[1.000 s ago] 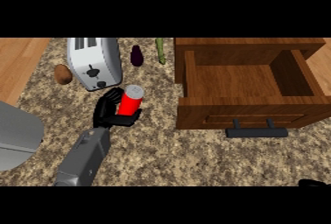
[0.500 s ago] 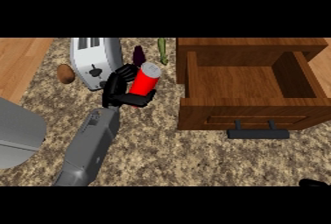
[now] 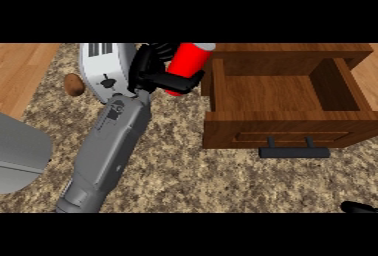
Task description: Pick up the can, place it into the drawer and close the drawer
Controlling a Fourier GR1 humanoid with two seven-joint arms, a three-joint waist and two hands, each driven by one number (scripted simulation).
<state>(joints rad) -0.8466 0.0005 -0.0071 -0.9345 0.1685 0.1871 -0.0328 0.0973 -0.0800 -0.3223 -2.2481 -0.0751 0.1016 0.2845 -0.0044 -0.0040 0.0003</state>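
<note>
Two hands show, one at work and one barely in view. At the far left a grey rounded object [image 3: 18, 155] sits at the counter's [image 3: 184, 175] edge, and above it a small brown item [image 3: 73, 84] lies beside a white toaster [image 3: 103, 70]. Next comes the left hand [image 3: 151, 70], its grey forearm rising from the lower edge; the black fingers and thumb are curled round the red can [image 3: 188, 62]. The can is tilted, its silver top toward the upper right, held off the counter just beside the drawer's left wall and to the right of the toaster. Further right stands the wooden drawer [image 3: 288, 127], pulled open, its black handle [image 3: 294, 150] on the near front panel. At the lower right corner only a black tip of the right hand [image 3: 358, 207] shows, and I cannot tell whether it is open or closed.
</note>
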